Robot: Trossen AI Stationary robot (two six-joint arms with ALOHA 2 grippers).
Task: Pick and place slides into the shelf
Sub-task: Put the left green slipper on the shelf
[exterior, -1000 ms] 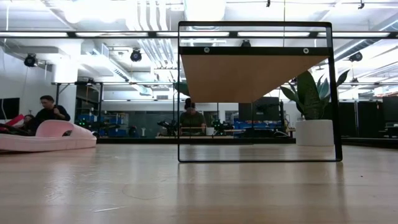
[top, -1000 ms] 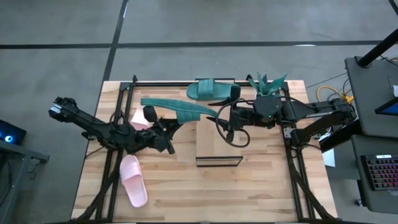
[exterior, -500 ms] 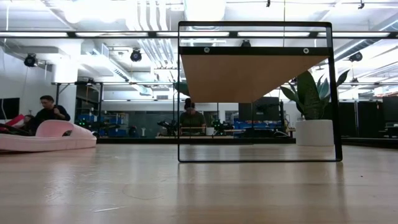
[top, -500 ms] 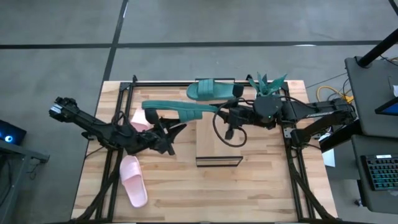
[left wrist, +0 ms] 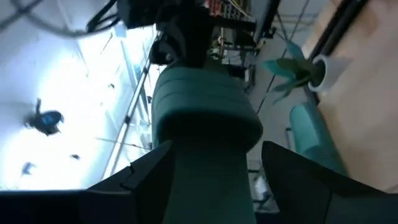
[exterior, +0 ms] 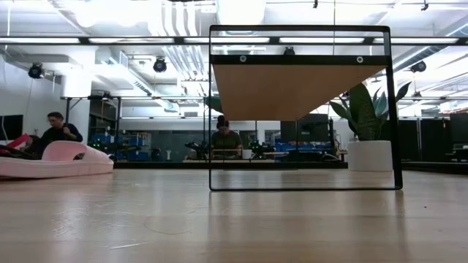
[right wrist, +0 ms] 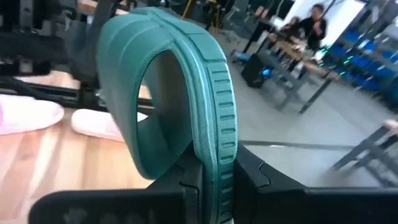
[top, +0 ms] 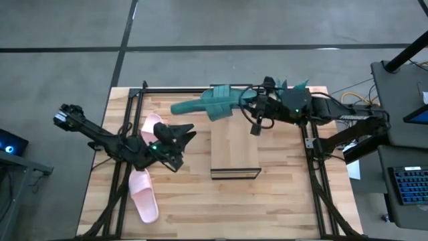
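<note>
Teal slide (top: 204, 107) swung back; right jaws pinch it, left jaws spread.

Four views, one overhead, one level, two wrist-mounted.
High looks straight down on the surface (top: 287, 201); low looks across it through the shelf (exterior: 300, 88), which both share; wrist views sit close.

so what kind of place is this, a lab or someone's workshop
Most likely a robotics lab or open-plan workspace rather than a home shop. Beyond the wooden table, the low view shows an exposed ceiling with ducts and people seated at workstations; a potted plant stands on the table.
</note>
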